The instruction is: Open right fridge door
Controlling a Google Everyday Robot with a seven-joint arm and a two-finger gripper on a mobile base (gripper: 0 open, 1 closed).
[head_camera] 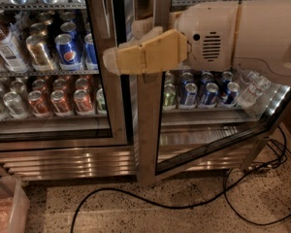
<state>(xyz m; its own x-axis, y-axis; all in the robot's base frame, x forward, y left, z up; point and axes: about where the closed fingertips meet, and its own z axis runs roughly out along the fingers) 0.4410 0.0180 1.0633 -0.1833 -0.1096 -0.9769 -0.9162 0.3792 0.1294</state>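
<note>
Claw [117, 61] of tan plastic, up in the middle of the view, right in front of the tall steel edge of the right fridge door [149, 130]; maybe pressed on that edge, maybe hooked round it; cannot tell whether wide, narrow or holding; big white arm [262, 33] behind, reaching in from the right side.

Right fridge door on the right half of the fridge [63, 161]; already a little way open, judging by the bottom rail, slanting out and away from the slatted grille at the base; hinge side far right, free edge near the middle post; blue and green cans [208, 93] showing through the glass; left door [119, 106] shut flat, with red cans and blue Pepsi cans behind.

Step in hand: swinging the door wider; not yet done; gap small, shelves mostly covered.

Next: a slow, steady pull out toward the camera and round to the right, along a curve about the hinge; needs firm touch on the door edge all the way, or else slips off and loses the door; needs care with the black cable [184, 205] lying on the speckled floor just below the door; no worry from the bin [9, 203] at bottom left, well apart from the swing.
</note>
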